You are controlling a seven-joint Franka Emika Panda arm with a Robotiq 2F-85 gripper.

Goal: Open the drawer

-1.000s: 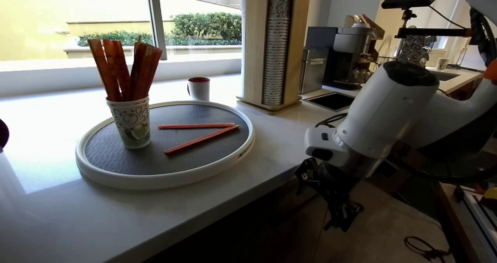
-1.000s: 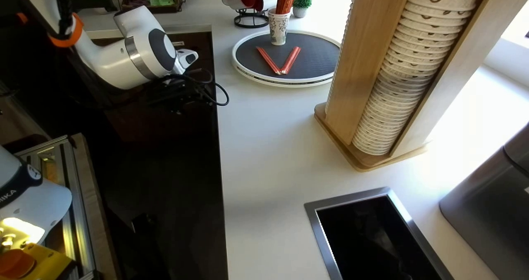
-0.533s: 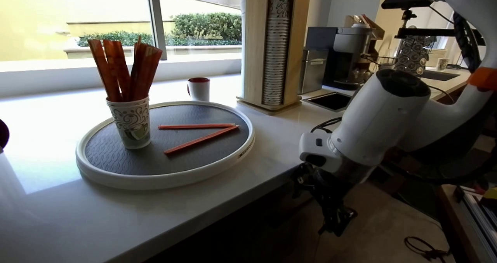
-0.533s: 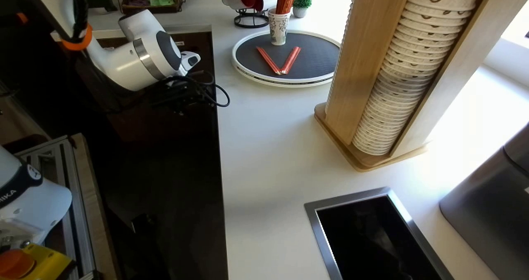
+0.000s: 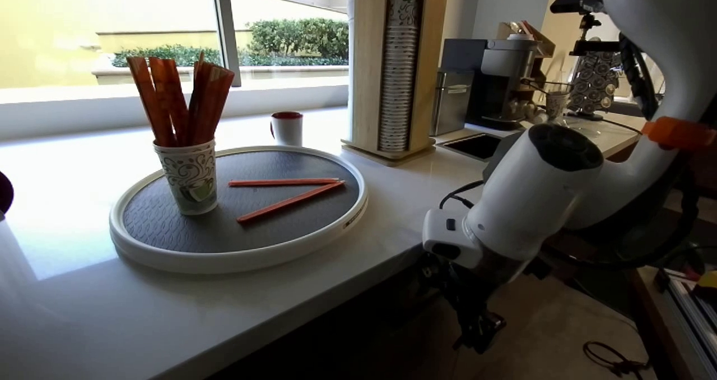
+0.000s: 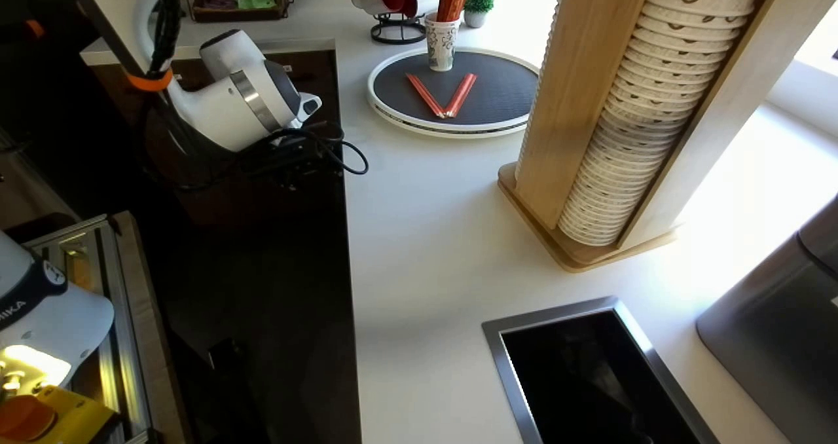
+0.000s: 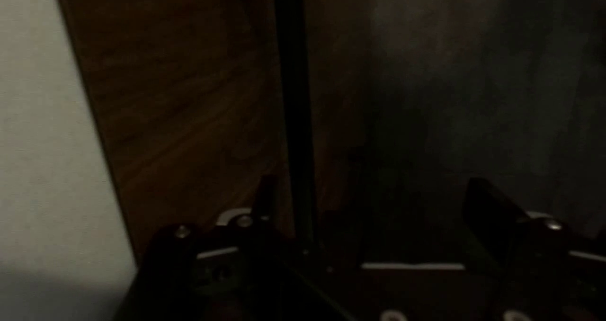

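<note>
No drawer with a white front and reddish-brown ribbed inside shows in any view. A dark brown wood front lies below the pale counter edge in the wrist view, with a dark strip along it; whether it is the drawer's front I cannot tell. The wood also shows under the counter in an exterior view. My gripper is open, its fingers wide apart with nothing seen held. It is below counter height beside the counter's front, also in an exterior view. Contact is too dark to judge.
A round tray stands on the counter with a patterned cup of red strips and two red pencils. A wooden cup rack stands farther along. A loose black cable hangs from my wrist over the counter edge.
My arm has moved closer to the counter front and a little lower, to the left in an exterior view. The tray, cup and pencils have not moved.
</note>
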